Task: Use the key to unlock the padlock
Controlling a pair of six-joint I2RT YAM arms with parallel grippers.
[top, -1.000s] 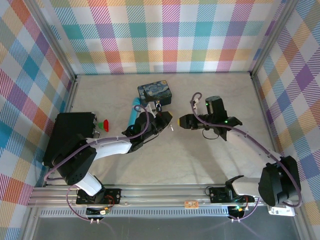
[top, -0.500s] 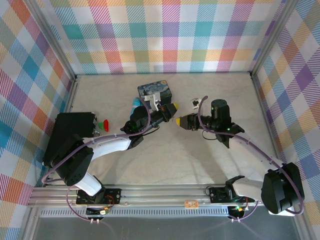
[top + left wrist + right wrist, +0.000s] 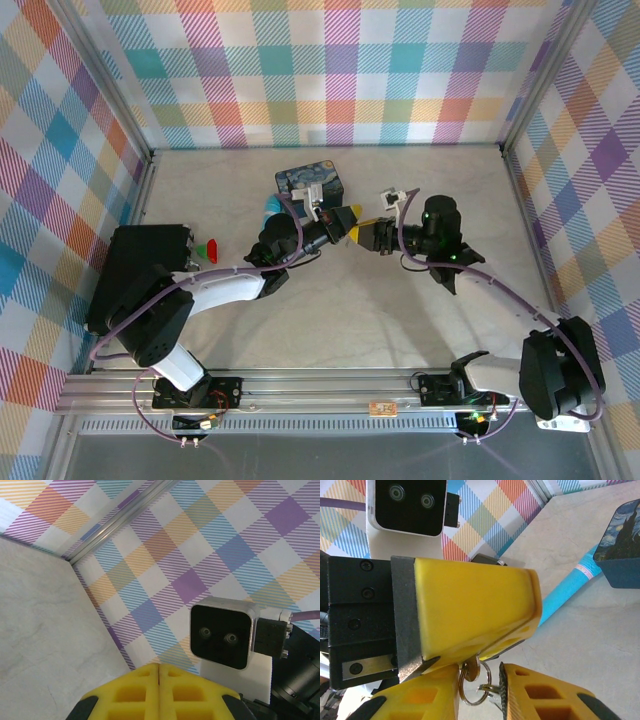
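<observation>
Key (image 3: 491, 690): small, thin, silvery metal, hung on a wire ring (image 3: 462, 689). Judged light, stiff and slippery; best taken across the flat bow, with the blade left clear. It is seen dangling just under the left gripper's (image 3: 349, 216) yellow fingers (image 3: 480, 605), which are pressed together. It lies in the gap of the right gripper (image 3: 479, 682), whose fingers are parted either side; contact cannot be told. Blue tin (image 3: 625, 545) is set beyond.

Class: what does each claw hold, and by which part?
Left claw grips the key and ring by their top end; right claw, open, straddles the key and ring hanging beneath.
</observation>
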